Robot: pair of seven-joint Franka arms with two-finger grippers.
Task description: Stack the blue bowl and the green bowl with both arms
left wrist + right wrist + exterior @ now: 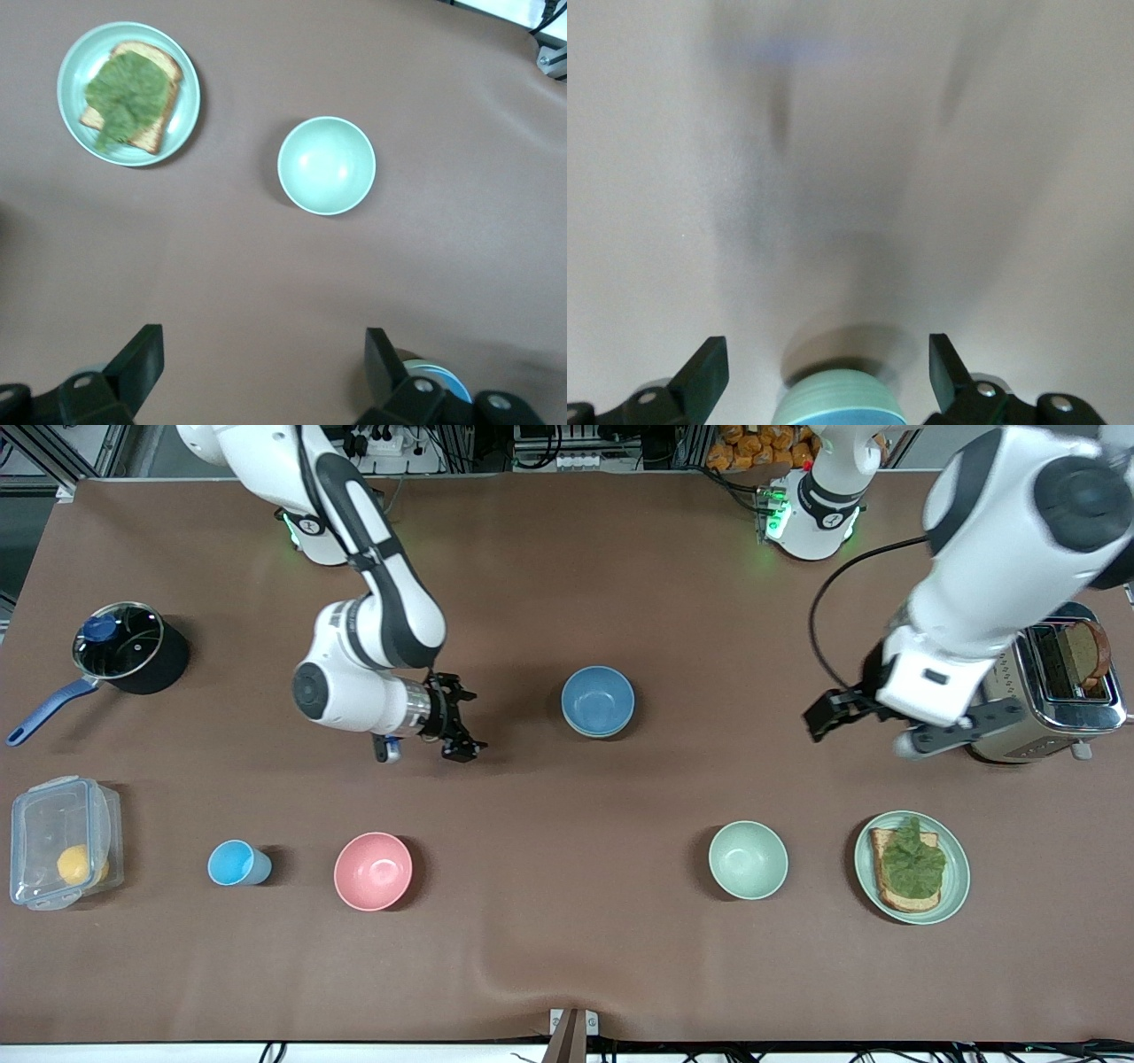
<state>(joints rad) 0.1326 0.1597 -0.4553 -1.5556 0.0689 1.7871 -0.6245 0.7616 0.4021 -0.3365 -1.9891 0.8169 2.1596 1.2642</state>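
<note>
Mid-table, blue bowl (598, 698) sits nested in green bowl (586, 731) — stack appears done. Right end effector (459, 722) beside it and left end effector (828, 713) both open, empty — next: retract arms w/o nudging stack.

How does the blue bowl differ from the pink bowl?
The blue bowl sits stacked in a pale green bowl; the pink bowl stands alone. The blue one lies farther from the front camera, mid-table; the pink one is nearer. Both are round, upright, empty and similar in size.
</note>
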